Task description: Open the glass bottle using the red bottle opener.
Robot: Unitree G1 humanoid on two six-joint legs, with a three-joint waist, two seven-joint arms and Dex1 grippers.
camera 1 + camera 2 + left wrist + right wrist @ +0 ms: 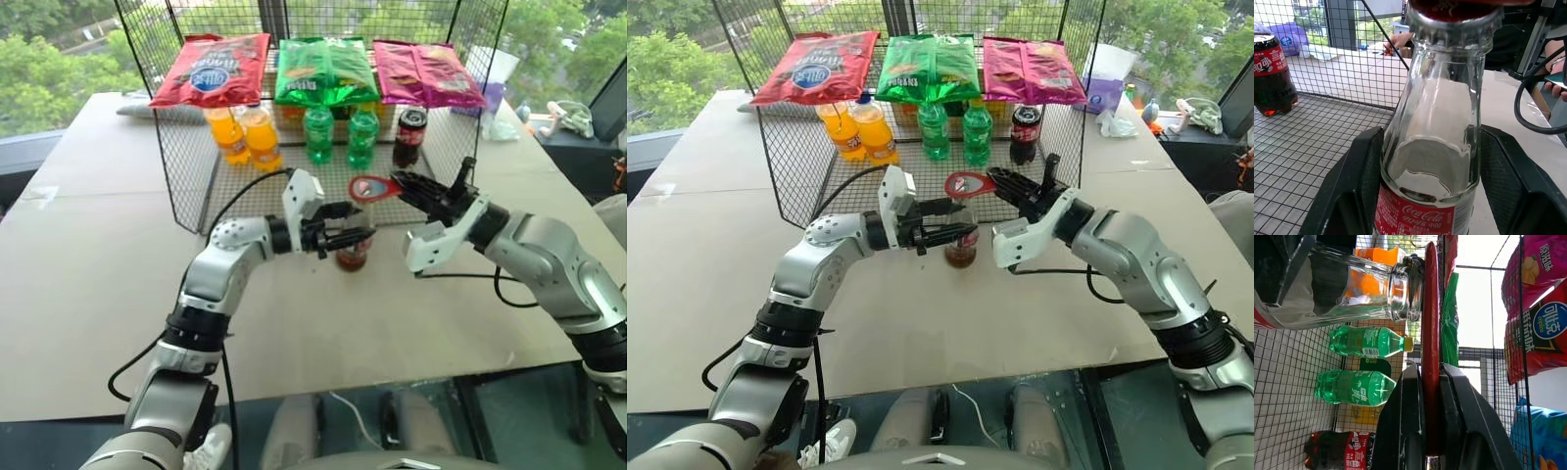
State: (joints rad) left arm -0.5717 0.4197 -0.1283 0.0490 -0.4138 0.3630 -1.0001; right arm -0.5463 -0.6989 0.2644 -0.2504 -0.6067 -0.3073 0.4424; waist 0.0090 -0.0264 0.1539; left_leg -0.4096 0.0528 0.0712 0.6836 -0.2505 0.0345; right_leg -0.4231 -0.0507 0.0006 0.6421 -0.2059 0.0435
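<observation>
1. While the left hand (pixel 345 235) clamps the glass bottle (pixel 354 253) upright on the counter (pixel 88 255), just near of the wire rack (pixel 186 176), the levering step is in hand.
2. Right hand (pixel 404 184) is closed on the red bottle opener (pixel 374 187), ring over the cap.
3. Next move, by my reading: draw the opener back, then let it go.
4. Room: rack wall and cola bottle (pixel 409 136) close behind; open counter near and right.

Count of drinks, snacks and tools on the table

Two orange soda bottles (pixel 245 137), two green plastic bottles (pixel 340 135), one dark cola bottle (pixel 409 137), one glass bottle (pixel 353 253), one red bottle opener (pixel 374 187), three crisp bags (pixel 328 69): red, green, pink.
</observation>
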